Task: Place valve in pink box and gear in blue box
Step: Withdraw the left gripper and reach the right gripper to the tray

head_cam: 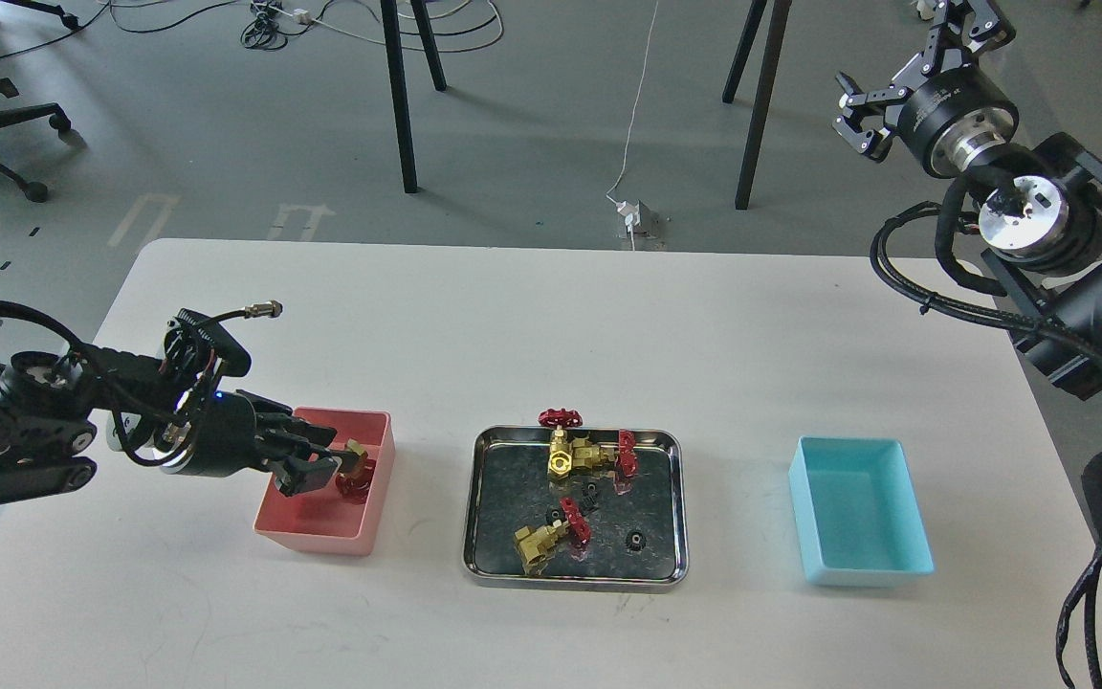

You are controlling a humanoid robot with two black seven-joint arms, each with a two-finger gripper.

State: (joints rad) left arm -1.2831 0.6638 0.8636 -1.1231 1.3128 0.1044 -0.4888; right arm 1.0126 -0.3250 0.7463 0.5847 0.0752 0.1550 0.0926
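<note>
The pink box (317, 534) stands left of the steel tray (484, 565). A brass valve (355, 467) with a red handwheel lies tilted inside it by the right wall. My left gripper (329, 452) reaches over the box from the left, fingers apart, with the valve just beyond its tips. Three more valves lie in the tray: two together at the back (572, 455) and one at the front (537, 544). Small black gears (636, 542) lie among them. The blue box (862, 572) stands right of the tray, empty. My right gripper (910, 62) is open, raised at the far right.
The right arm's thick links and cables (1068, 287) hang over the table's right edge. Chair legs and table legs (398, 96) stand on the floor beyond the table's far edge.
</note>
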